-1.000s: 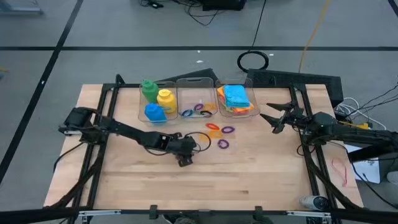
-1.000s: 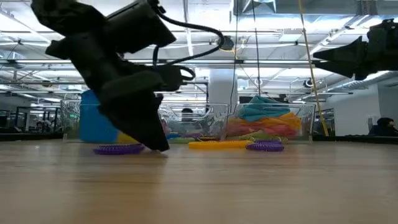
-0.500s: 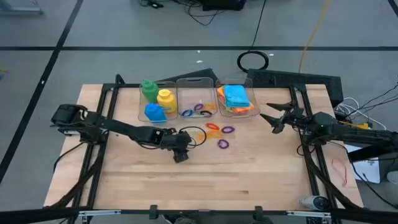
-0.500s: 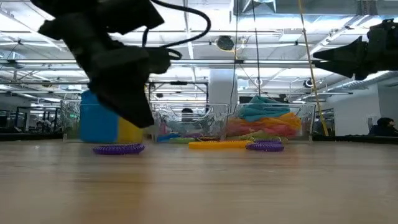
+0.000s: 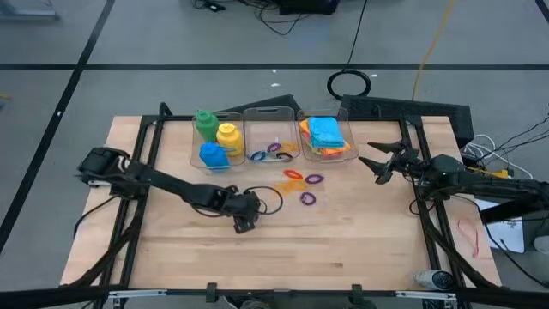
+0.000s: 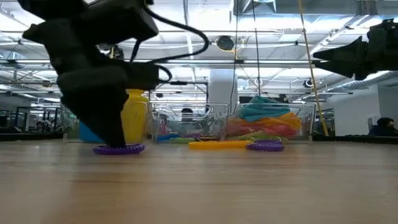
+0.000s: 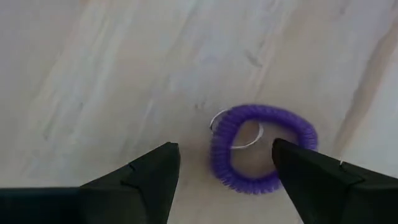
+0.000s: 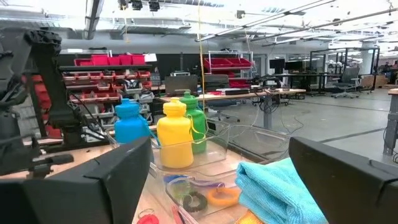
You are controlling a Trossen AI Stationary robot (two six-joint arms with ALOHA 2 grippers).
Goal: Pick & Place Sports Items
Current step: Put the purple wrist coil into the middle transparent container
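Since the earlier high view, the left gripper (image 5: pixel 243 225) has shifted slightly to the left; the right gripper (image 5: pixel 375 163) waits open near the right edge. At table level, a purple ring (image 6: pixel 119 149) lies beneath the left arm. Its wrist view shows open fingers (image 7: pixel 149 180) straddling that ring, empty.

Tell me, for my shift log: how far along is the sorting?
Done: bottles, cloths and some rings sit in bins. In hand: left gripper, fingers open, hangs over a purple ring on the table. Left: other loose rings. Right gripper waits, open, at the right.
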